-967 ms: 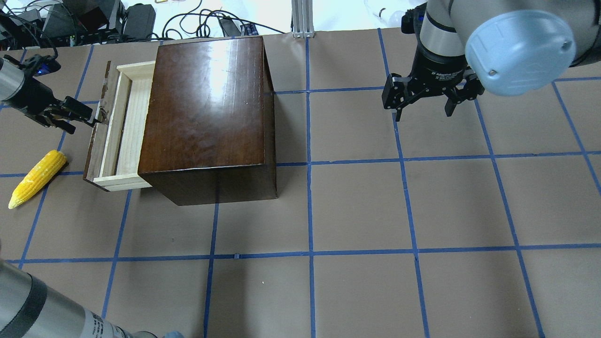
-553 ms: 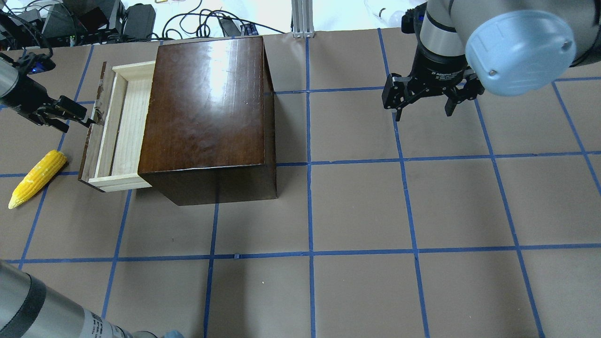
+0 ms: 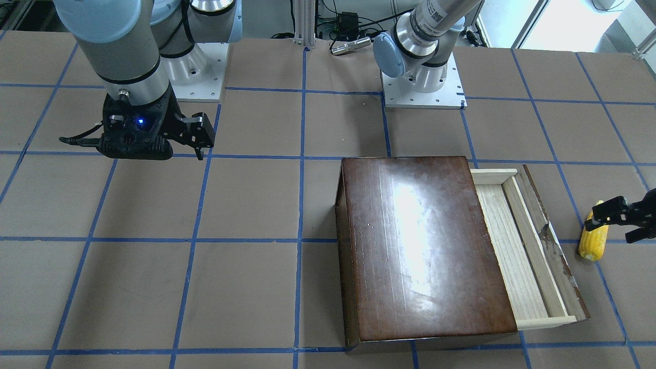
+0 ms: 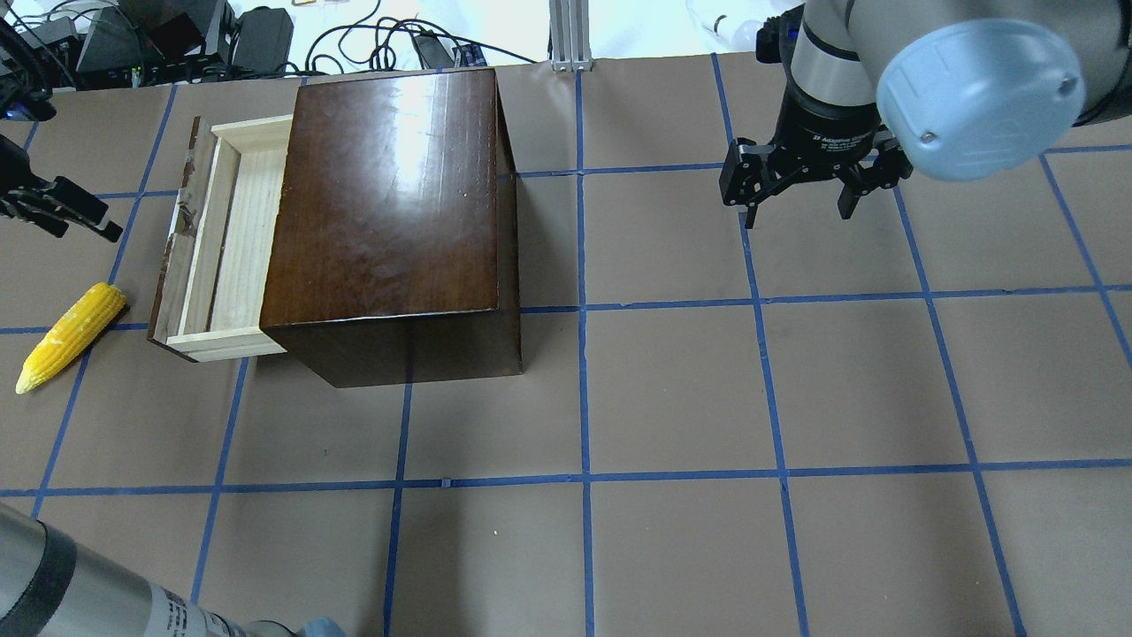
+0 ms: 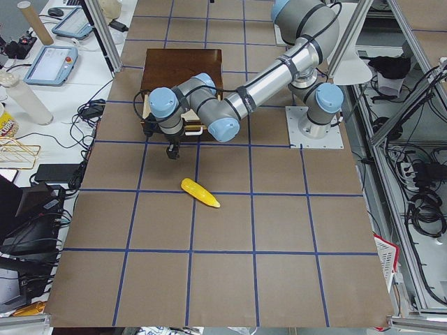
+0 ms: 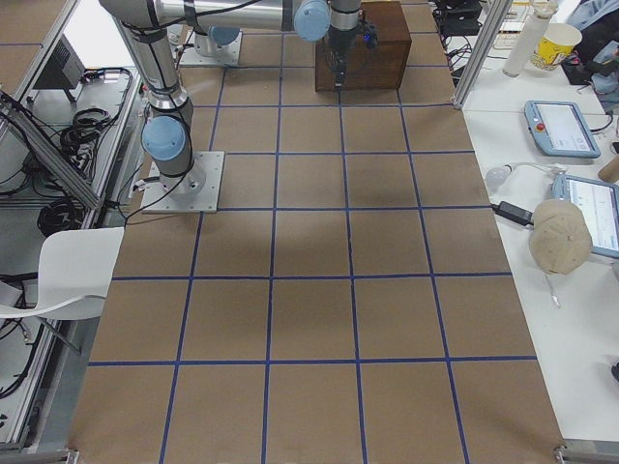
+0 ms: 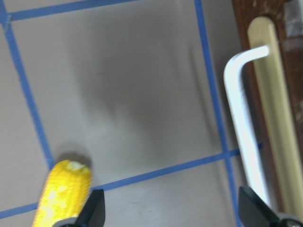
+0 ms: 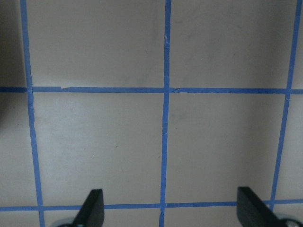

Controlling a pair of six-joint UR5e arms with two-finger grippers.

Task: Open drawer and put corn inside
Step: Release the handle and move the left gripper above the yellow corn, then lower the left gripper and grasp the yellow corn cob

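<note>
The drawer (image 4: 237, 239) stands pulled out of the left side of the dark-brown box (image 4: 389, 195), and its pale wood tray is empty. It also shows in the front view (image 3: 517, 246). The corn (image 4: 71, 334) lies on the table left of the drawer front; it also shows in the front view (image 3: 593, 240) and the left wrist view (image 7: 64, 196). My left gripper (image 4: 102, 217) is open and empty, clear of the drawer's metal handle (image 7: 246, 127) and just beyond the corn's blunt end. My right gripper (image 4: 796, 212) is open and empty, hovering far to the right.
The table is brown paper with a blue tape grid. Cables and equipment (image 4: 177, 35) lie beyond its far edge. An aluminium post (image 4: 570, 35) stands behind the box. The left arm's forearm (image 4: 88, 602) crosses the near left corner.
The drawer slid a little further out, then my left gripper let go of the handle and drew back to the left, away from the drawer front. The right arm has not moved.
</note>
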